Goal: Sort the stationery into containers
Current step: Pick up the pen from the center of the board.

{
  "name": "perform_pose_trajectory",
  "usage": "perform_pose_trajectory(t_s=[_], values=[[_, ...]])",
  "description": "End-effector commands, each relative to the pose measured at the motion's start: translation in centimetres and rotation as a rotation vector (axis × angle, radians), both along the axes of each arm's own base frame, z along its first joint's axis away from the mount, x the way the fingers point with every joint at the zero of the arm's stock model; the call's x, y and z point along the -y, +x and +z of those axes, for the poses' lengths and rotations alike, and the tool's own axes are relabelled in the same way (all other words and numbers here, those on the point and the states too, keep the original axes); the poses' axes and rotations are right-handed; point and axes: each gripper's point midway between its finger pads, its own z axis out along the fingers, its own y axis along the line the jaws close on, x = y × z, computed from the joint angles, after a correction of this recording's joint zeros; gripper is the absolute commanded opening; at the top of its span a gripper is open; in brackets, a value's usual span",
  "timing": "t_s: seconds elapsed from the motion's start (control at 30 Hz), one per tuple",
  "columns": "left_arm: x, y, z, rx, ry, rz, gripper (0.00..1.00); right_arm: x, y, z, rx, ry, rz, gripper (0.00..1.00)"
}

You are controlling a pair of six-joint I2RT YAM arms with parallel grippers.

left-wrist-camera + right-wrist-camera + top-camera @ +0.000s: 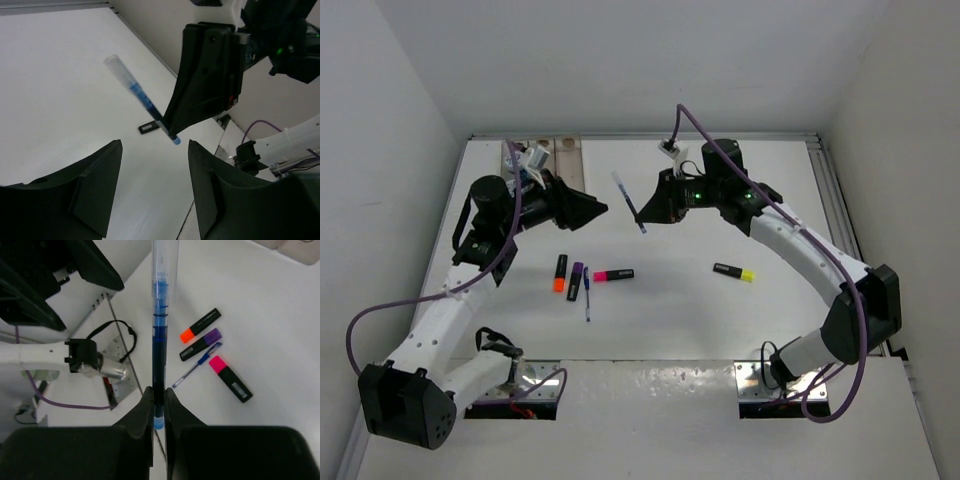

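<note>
We've got the right gripper (159,396) clamped on the blue pen (160,335) near its lower end, with the barrel sticking out past the fingertips, above the table (670,310). Left gripper (155,146) is spread wide; the pen is ahead of it, apart.

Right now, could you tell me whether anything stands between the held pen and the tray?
Yes: the left fingers, open, sit between the blue pen in the right fingers and the tray; the left wrist covers part of it.
</note>
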Motion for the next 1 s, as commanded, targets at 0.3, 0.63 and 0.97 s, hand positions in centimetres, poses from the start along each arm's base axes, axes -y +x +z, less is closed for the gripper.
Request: perform_pose_trajectory(t_s=[0.3,0.63,0.97], values=[[3.7,1.0,1.0,-0.028,-0.073,-0.05,0.59,-2.1,-1.2,2.8,-0.072,0.136,0.061,0.0],[4.6,1.2,1.2,-0.027,-0.087,-0.084,0.28,-3.7,-1.4,3.0,-0.088,0.159,0.094,0.0],[-4.7,11.3,-3.8,-0.118,0.358,0.36,0.0,-1.6,0.3,0.9,-0.046,0.027,0.022,0.51]])
